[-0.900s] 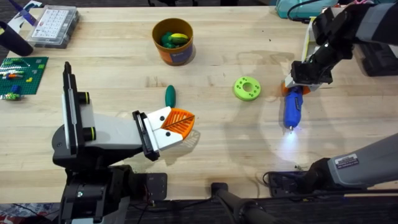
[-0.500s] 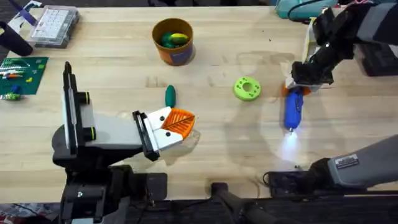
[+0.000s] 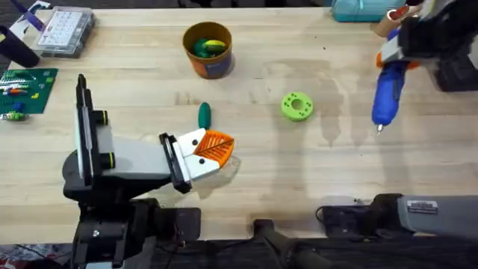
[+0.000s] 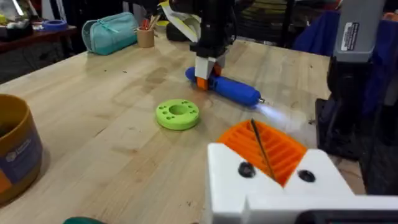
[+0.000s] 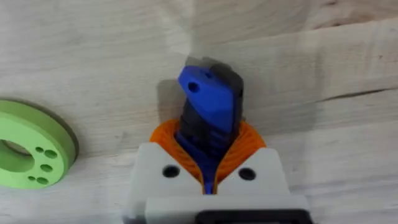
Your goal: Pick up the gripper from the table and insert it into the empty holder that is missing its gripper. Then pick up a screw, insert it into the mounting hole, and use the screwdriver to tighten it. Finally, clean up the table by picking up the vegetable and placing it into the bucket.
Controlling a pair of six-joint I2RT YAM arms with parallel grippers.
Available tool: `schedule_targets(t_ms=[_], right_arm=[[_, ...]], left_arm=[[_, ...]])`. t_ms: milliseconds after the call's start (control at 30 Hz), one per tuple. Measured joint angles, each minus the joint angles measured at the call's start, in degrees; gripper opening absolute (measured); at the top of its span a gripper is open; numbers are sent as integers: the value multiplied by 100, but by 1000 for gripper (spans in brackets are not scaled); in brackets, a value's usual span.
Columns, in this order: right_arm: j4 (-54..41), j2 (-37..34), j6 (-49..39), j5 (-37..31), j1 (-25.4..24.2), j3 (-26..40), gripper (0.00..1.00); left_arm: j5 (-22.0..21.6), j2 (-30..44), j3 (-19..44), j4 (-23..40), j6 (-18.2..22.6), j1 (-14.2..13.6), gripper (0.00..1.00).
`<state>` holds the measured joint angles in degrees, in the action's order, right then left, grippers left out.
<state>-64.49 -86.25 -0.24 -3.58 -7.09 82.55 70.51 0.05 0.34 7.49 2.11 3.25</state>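
My right gripper (image 5: pixel 208 165) is clamped on the blue screwdriver (image 3: pixel 386 93), held clear of the table's (image 3: pixel 314 172) far right side, bit pointing toward me. The green ring (image 3: pixel 297 106) lies to its left. My left gripper (image 4: pixel 267 149), its orange pads pressed together and empty, rests near the vegetable (image 3: pixel 204 114). The bucket (image 3: pixel 208 50) stands beyond.

No text, number or brand can be read. A white label (image 3: pixel 422 205) with dark print sits on the right arm's grey link, its characters too small to make out. The orange bucket (image 4: pixel 13 152) bears a faint pale mark, also illegible.
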Motion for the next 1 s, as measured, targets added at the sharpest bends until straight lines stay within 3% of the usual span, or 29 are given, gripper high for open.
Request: schedule_targets(t_ms=[400, 567, 800, 1000], right_arm=[[-311, 980, -117, 77, 532, 1507, 45], [409, 1595, -316, 611, 548, 1644, 45], [1523, 1878, -362, 1812, 567, 1662, 45], [1972, 1890, -295, 2466, 1076, 1664, 45]], left_arm=[[1, -2, -1, 0, -1, 0, 16], [1, -1, -1, 1, -1, 0, 16], [1, -1, 0, 6, 0, 0, 16], [2, -2, -1, 7, 0, 0, 16]])
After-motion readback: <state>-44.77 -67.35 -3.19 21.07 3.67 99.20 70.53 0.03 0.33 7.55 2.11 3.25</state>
